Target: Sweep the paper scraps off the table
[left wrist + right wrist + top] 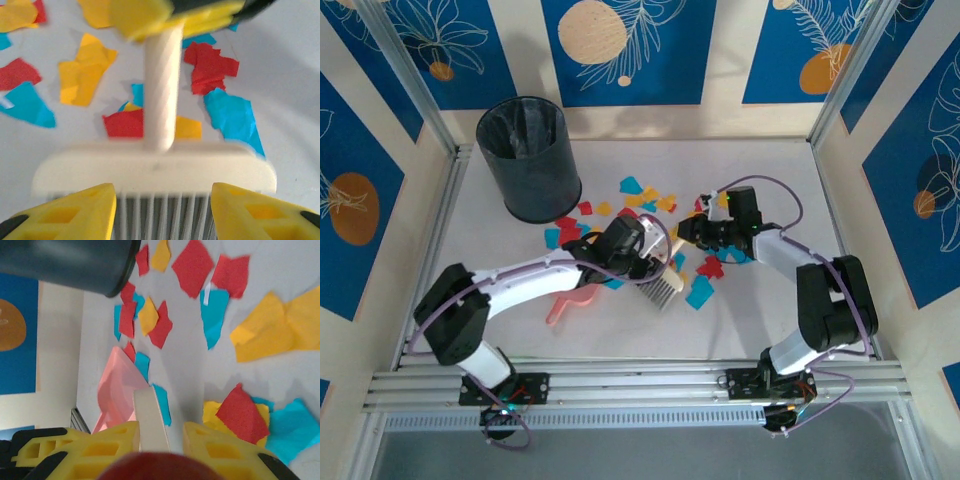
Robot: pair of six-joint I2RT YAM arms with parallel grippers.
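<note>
White table (650, 335), aluminium rails along the edges. Strewn mid-frame with red, yellow and cyan paper scraps (645, 200). Upper left: black bin (528, 158), upright. Lower left of the scraps: pink dustpan (572, 300), flat on the surface.

The top camera looks steeply down from behind the arm bases (505, 385) at 6 o'clock, covering the whole surface (640, 335). Wrist cameras sit close above it, looking past the left fingers (65, 215) and right fingers (220, 450). All three share the brush (660, 290) and nearby paper scraps (700, 292).

Red, yellow, cyan paper scraps (700, 293), across table (750, 325)
</note>
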